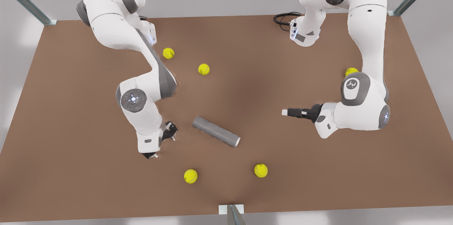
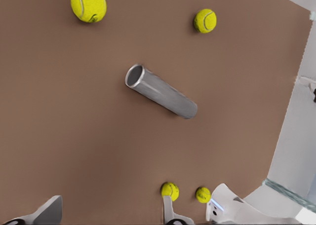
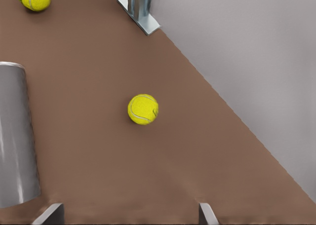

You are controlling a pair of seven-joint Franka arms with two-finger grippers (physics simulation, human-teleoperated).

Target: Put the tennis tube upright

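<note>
Front view: tennis tube [image 1: 216, 131] lies flat mid-counter [image 1: 70, 147], between right gripper [image 1: 162, 142] just beside it and left gripper [image 1: 285, 112] farther off.
Left wrist view: fingers [image 2: 49, 211] apart; tube's hollow end visible.
Right wrist view: fingers [image 3: 207, 214] apart, tube close by.

Brushed grey metal tennis tube [image 1: 216, 131] on matt brown table [image 1: 70, 111].

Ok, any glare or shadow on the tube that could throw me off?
Front view: the tennis tube looks flat grey, only a faint shadow under it. Left wrist view: bright streaks along its side and rim. Right wrist view: streaky highlights, and the frame edge crops it.
</note>
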